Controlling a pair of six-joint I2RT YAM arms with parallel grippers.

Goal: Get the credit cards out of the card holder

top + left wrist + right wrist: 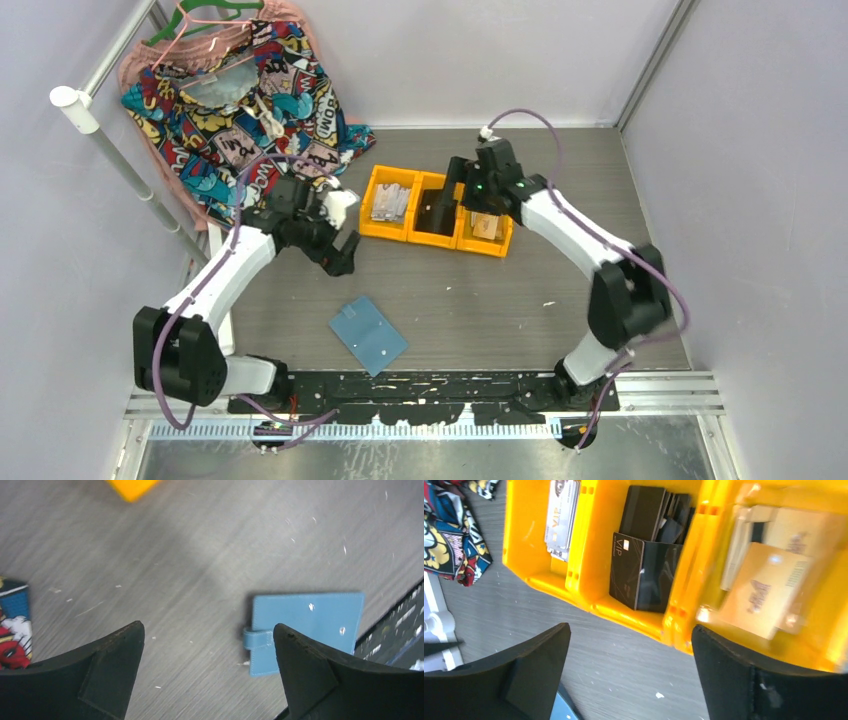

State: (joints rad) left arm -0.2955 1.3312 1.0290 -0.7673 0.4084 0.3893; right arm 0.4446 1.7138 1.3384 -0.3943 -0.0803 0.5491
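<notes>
A grey wood-grain table (520, 290) fills the booth. Far left of the orange bins (624, 616), a comic-print cloth (240, 90) is draped. The left gripper (207, 630) hangs just left of the bins, jaws wide and empty. The card holder (307, 625) lies flat on the near side of the bins, seemingly folded shut. The right gripper (629, 630) hovers over the bins, jaws spread wide, holding nothing.

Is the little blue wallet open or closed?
Closed. The card holder lies flat on the table, folded over, with its strap wrapped round one edge. Only the outer cover shows, none of the inside.
</notes>
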